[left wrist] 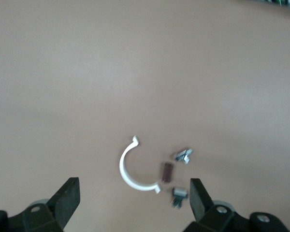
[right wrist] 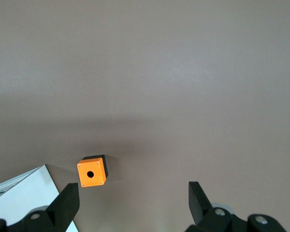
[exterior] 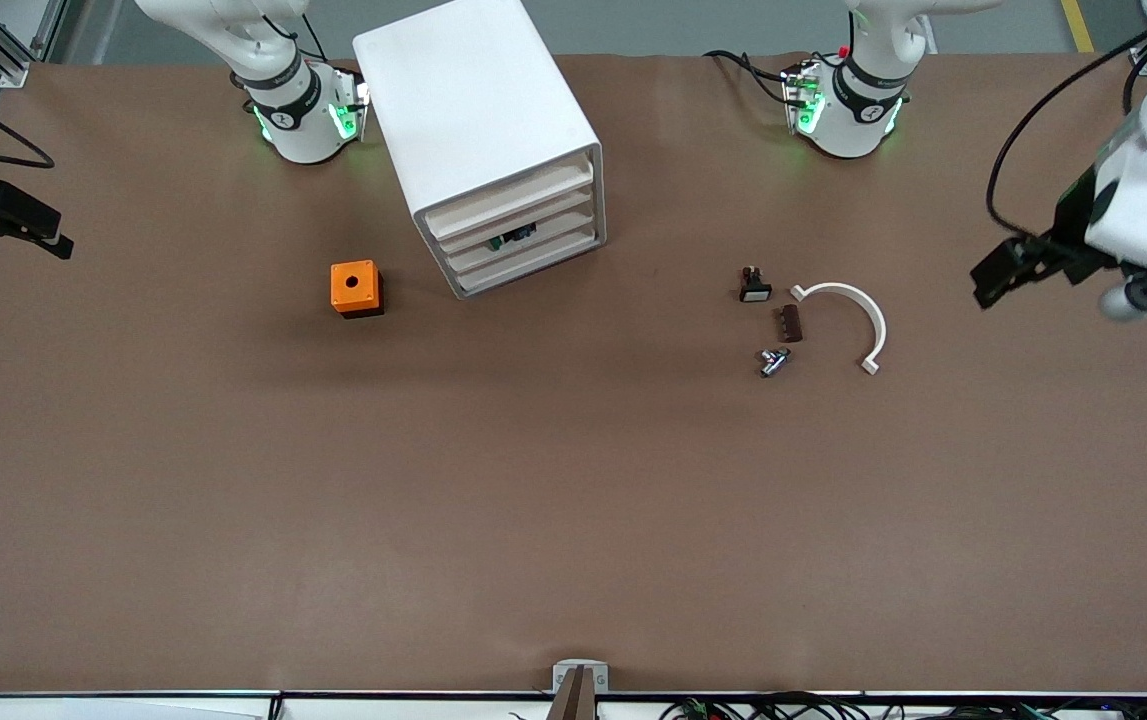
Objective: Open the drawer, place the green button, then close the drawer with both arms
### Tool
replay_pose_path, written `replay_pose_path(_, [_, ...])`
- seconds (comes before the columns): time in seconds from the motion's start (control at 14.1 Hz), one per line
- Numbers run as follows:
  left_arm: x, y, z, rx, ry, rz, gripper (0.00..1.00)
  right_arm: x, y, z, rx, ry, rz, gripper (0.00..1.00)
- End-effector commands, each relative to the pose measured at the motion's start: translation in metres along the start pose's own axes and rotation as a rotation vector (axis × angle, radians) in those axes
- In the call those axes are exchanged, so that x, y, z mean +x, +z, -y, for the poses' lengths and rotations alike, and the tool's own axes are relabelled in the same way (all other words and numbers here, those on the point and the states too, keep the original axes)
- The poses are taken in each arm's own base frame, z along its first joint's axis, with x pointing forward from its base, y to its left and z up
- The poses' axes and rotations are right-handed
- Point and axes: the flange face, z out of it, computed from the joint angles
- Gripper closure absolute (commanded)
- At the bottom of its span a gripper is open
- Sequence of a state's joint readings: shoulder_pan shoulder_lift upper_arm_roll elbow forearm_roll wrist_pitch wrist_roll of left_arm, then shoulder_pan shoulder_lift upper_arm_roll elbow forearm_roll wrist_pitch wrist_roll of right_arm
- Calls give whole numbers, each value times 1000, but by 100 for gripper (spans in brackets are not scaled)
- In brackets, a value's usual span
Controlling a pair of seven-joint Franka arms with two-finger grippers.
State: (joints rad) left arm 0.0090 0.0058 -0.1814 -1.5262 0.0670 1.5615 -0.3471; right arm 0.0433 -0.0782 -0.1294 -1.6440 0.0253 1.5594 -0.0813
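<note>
Brown tabletop (exterior: 533, 500); on it, white cabinet (exterior: 478, 130), its drawer (exterior: 523, 240) closed with the green button (exterior: 513, 238) inside. Up in the air at either end, left gripper (left wrist: 134, 199) and right gripper (right wrist: 134, 200), fingers (left wrist: 67, 195) spread wide, grasping nothing.

We see even, bright overhead light, soft shadows beside the cabinet (exterior: 488, 140), and blurry wrist views.

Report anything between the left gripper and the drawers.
Low clutter on the table: a white curved clip, black button, brown piece and metal part lie between the open left gripper, over the left arm's end, and the drawers. The right gripper waits open over the right arm's end.
</note>
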Motion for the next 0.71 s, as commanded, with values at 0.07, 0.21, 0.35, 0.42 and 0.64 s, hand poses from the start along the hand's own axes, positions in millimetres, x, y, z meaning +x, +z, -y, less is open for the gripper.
replay_pose_path(0.07, [-53, -2, 49, -19, 95, 52, 0, -11, -7, -12, -13, -8, -18, 0])
replay_pose_path(0.21, [-76, -3, 53, -15, 135, 49, 0, -11, -8, -22, -15, -36, -30, 0])
replay_pose_path(0.35, [-82, -8, 51, -13, 128, 43, 0, -11, -8, -25, -15, -33, -32, 0])
replay_pose_path(0.42, [-81, -9, 50, -13, 133, 44, 0, -10, -8, -24, -15, -28, -32, 0])
replay_pose_path(0.64, [-80, -9, 46, -26, 150, 48, 0, -11, -9, -15, -15, -12, -32, 0])
